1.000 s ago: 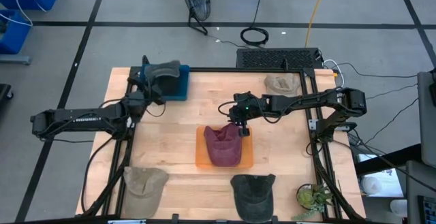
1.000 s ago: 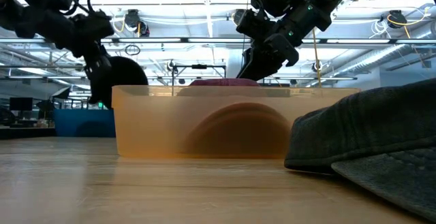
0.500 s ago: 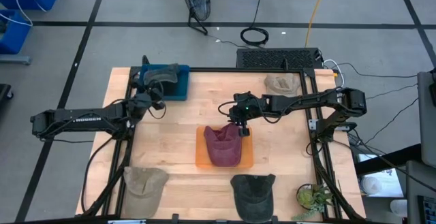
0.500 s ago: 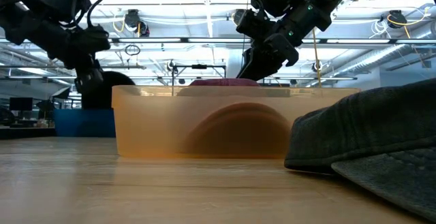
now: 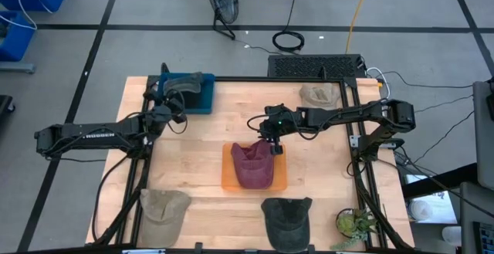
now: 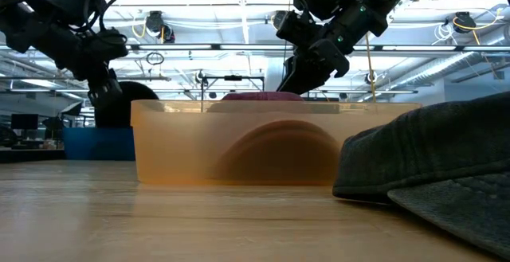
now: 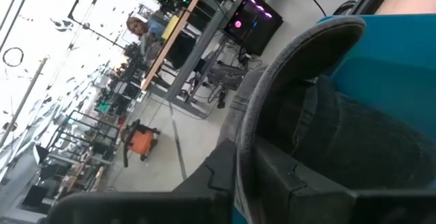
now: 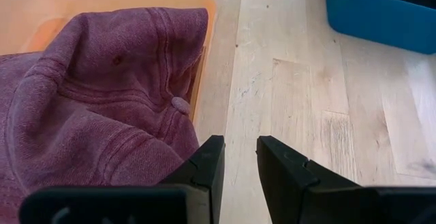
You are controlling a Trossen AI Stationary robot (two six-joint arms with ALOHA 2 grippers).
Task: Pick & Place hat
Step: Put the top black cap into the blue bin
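Maroon hat point(image 5: 252, 164) in orange bin point(image 5: 228, 178); right end effector point(image 5: 273, 141) beside.

— Maroon cap point(image 5: 252, 164)? Where?
— Crumpled in the orange tray point(image 5: 227, 178) at desk centre, crown up, draped over one tray edge.
— Dark grey cap point(image 5: 182, 86)?
— Sitting in the blue bin point(image 5: 202, 99), far-left corner, brim curving upward.

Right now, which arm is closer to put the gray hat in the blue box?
Left. Its end effector sits by the blue bin, gripping the gray hat. The right end effector hovers over the maroon hat.
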